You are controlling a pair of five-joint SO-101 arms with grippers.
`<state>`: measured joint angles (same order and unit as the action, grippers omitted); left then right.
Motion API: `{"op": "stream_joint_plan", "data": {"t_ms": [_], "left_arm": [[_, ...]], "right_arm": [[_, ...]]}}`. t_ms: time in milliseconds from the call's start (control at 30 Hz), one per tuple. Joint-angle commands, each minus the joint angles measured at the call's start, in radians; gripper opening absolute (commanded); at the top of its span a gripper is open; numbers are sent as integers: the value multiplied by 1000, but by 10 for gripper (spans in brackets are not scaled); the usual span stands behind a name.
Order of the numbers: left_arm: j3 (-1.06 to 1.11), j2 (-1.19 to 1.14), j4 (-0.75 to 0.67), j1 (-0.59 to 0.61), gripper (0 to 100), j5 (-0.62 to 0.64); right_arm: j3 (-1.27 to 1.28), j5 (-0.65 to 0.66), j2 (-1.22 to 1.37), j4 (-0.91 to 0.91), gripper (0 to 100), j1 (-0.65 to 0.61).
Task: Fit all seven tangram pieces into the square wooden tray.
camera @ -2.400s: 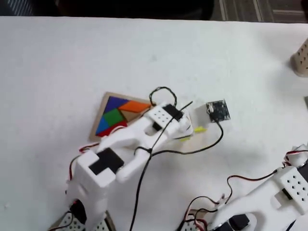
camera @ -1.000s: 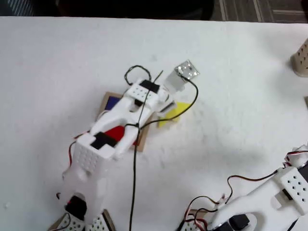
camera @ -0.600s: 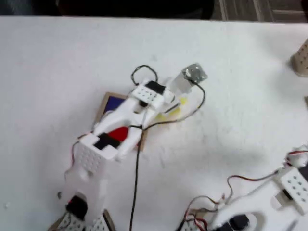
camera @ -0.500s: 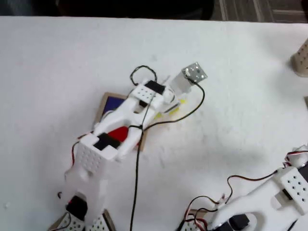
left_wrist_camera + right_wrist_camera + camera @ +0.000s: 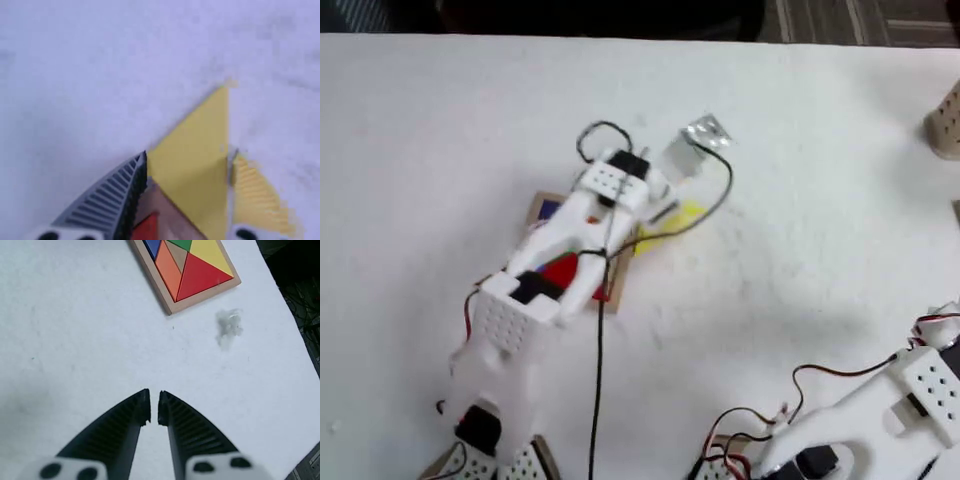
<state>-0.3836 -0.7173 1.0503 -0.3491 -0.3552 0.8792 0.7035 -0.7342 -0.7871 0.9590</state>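
Note:
The square wooden tray (image 5: 616, 292) lies left of centre under my left arm; a blue piece (image 5: 548, 210) and a red piece (image 5: 560, 270) show in it. My left gripper (image 5: 658, 215) is at the tray's right edge, shut on the yellow triangle (image 5: 685, 215). In the left wrist view the yellow triangle (image 5: 197, 165) sits between the fingers of the left gripper (image 5: 189, 159), over the tray's wooden corner (image 5: 167, 212). My right gripper (image 5: 154, 407) is shut and empty above bare table, far from a wooden tray (image 5: 197, 299) with coloured pieces.
The right arm (image 5: 920, 390) rests at the table's near right corner with red and black cables beside it. A beige object (image 5: 945, 120) stands at the far right edge. A grey smudge (image 5: 229, 327) marks the white table near the tray.
My left arm has swung from the tray's right side toward the far left, drawing the yellow triangle to the tray's edge. The right arm has stayed put.

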Motion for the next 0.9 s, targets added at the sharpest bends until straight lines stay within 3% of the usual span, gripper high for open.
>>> {"op": "stream_joint_plan", "data": {"t_ms": [0,233,433,867], "left_arm": [[-94,7,78,21,369,-25],[-126,-53,75,30,315,-101],[-127,-91,6,12,278,-100],[-127,-128,11,-2,275,-100]], "right_arm": [[-6,18,-16,19,34,5],[-6,18,-15,18,34,7],[-5,18,-10,15,34,7],[-5,18,-10,19,34,7]]}}
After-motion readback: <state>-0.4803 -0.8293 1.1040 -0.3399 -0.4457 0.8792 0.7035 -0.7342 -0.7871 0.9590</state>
